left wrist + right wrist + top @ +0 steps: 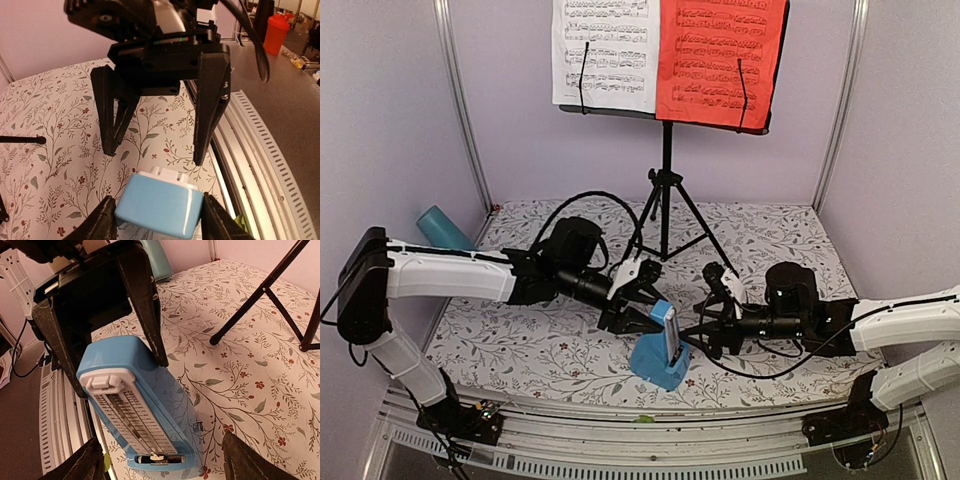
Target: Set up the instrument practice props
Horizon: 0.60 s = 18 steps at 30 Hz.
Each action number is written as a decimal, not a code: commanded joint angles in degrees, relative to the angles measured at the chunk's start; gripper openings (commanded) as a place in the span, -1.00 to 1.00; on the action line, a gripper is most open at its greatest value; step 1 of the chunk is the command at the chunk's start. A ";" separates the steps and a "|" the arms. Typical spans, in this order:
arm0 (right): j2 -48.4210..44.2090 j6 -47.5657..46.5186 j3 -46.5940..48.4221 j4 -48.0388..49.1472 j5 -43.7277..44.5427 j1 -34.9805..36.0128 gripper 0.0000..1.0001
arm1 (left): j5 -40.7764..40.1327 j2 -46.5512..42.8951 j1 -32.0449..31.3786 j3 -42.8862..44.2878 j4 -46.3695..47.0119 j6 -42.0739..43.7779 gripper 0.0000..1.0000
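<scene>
Your left gripper (642,312) has its jaws about half open and set on the metronome (661,350). In your left wrist view, the two fingers (102,225) sit at either side of its narrow top with no gap showing on either side. They look to be touching it. From the right wrist view, the same fingers flank the upper part of the blue body, one lying along its right edge. You cannot tell from these views how firm the hold is.

Your right gripper (154,154) faces the left one from the other side of the metronome, with its jaws wide. In the right wrist view its fingers (240,462) stand to either side of the metronome's base, with cloth showing between each finger and the blue shell. It holds nothing and touches nothing.

The metronome stands on its base on the flowered cloth (770,240), near the front edge of the table, between your two grippers. Its scale face is turned toward the right wrist camera.

The stand (666,190) is upright at the back of the table, its tripod feet on the cloth. The white sheet (605,50) is on the left of its desk, and the red sheet (720,55) is on the right, just beside it. The cup (445,230) lies at the far left, well apart from both grippers.
</scene>
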 commanded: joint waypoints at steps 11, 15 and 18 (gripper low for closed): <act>3.85 -0.53 3.78 4.91 -1.08 -0.20 0.56 | -3.71 -3.68 -1.01 -4.98 3.58 -4.44 -0.23; 4.86 -0.39 4.53 5.06 -1.46 -0.20 0.55 | -4.12 -3.17 -1.14 -4.74 3.55 -4.29 -0.29; 5.69 -0.13 5.05 5.36 -1.88 -0.24 0.53 | -4.06 -2.84 -1.20 -4.50 3.44 -4.41 -0.31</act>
